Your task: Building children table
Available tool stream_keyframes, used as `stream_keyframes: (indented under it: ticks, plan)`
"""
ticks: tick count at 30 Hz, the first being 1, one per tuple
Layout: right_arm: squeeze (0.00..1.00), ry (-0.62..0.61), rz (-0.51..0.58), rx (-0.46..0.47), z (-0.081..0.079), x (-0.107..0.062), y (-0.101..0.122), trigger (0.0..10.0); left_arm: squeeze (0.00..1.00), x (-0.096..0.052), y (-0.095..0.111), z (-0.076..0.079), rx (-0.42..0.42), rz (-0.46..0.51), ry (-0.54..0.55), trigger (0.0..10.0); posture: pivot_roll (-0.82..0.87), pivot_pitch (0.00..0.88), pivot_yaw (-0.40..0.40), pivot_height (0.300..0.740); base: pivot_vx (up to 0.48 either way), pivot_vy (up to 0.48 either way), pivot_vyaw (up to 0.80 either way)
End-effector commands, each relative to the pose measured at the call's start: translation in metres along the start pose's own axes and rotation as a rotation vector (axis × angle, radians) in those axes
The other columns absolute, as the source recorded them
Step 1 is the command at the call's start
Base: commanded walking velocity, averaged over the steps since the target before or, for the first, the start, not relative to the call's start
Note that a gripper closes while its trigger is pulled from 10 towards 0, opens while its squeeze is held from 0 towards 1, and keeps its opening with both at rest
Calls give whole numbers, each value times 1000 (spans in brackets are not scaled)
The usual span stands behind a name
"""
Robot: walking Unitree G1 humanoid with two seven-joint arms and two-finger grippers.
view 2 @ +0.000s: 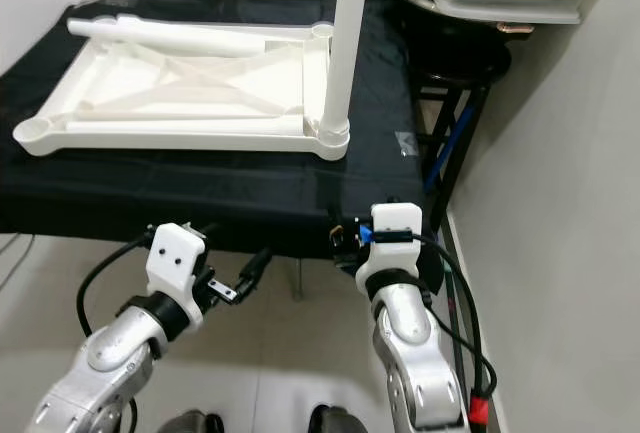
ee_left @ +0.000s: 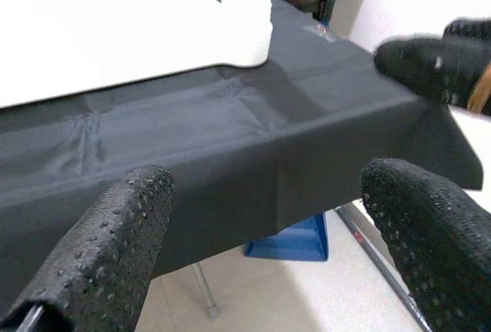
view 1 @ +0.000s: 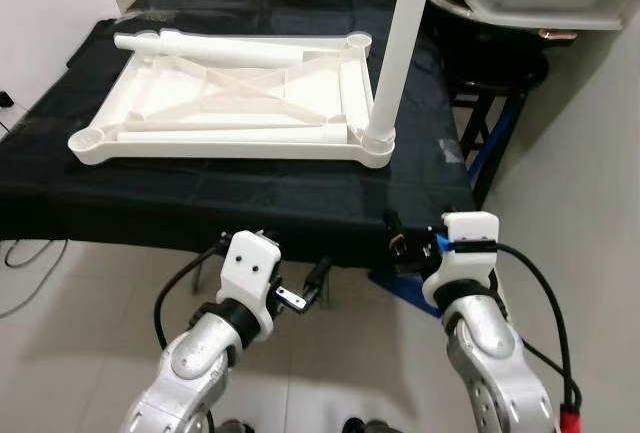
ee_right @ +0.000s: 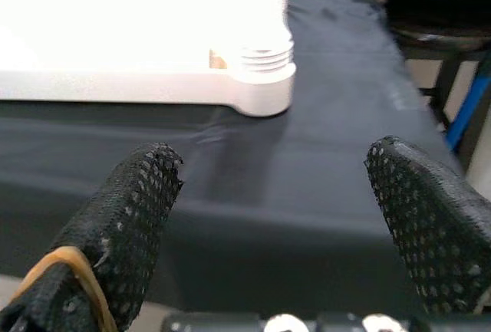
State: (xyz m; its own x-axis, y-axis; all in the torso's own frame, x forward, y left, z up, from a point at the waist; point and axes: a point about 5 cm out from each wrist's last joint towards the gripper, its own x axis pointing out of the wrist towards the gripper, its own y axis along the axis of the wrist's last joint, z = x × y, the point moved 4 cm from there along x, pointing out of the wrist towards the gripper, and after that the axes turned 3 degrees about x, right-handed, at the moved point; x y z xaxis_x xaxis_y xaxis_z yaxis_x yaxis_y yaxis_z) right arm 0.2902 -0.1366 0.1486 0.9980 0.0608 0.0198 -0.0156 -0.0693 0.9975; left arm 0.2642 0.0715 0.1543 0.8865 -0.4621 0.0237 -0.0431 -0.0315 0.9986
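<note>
Tabletop: the white tabletop [view 1: 230, 103] lies upside down on the black-covered table [view 1: 250, 203], its ribbed underside facing up and its long axis running left to right.
Fitted leg: one white leg [view 1: 400, 48] stands upright in the near right corner socket [view 1: 375, 141], pointing straight up.
Loose leg: a second leg [view 1: 210, 48] lies flat along the far rim, its long axis left to right.
Free sockets: the near left corner socket [view 1: 88, 139] looks empty.
Left gripper: the left gripper [view 1: 300, 293] sits just in front of the near table edge, fingers spread, holding nothing.
Right gripper: the right gripper [view 1: 400, 243] sits at the near table edge just in front of the fitted leg, fingers spread and empty.
Step in hand: probably reaching for the loose leg next.
Doing it well: I would grip the leg near its middle, tip it upright and lower it squarely into a socket.
</note>
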Motion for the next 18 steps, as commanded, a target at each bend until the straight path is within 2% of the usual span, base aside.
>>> stream_keyframes:
  ticks: [1,9,12,18]
  plan:
    - [0,8,7,-13,-3,-5,-2,10000,0,-2,-8,2,-17,-23,17,10000,116,52,-39,740,0,0,0]
    - [0,18,9,-36,-8,-9,-9,10000,0,-2,-15,0,-7,-30,29,10000,115,38,-39,740,0,0,0]
    - [0,3,-22,-31,-7,-10,-17,10000,0,-1,-16,3,12,-28,10,10000,112,34,-40,740,444,0,0]
    - [0,28,-51,-81,-12,-10,-23,10000,0,0,-17,5,16,-27,7,10000,108,30,-40,740,458,0,0]
